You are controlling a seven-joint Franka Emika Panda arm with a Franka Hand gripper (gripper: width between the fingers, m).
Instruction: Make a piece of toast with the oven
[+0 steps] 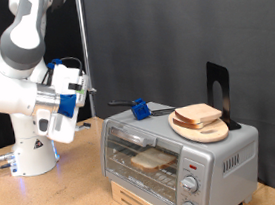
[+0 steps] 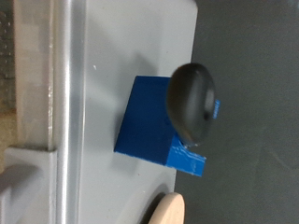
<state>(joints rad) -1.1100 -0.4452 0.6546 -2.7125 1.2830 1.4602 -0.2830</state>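
The oven (image 1: 179, 150) is a small boxy silver toaster oven standing low at the exterior view's right, its glass door closed and facing the camera, with two round knobs stacked at its front right corner and a small red light above them. Behind the glass, the piece of toast (image 1: 152, 159) lies flat on the wire rack, pale tan with a darker crust.

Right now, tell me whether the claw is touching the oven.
Apart. The exterior view shows the claw hanging in the air to the exterior view's left of the oven, with dark backdrop showing plainly between them.
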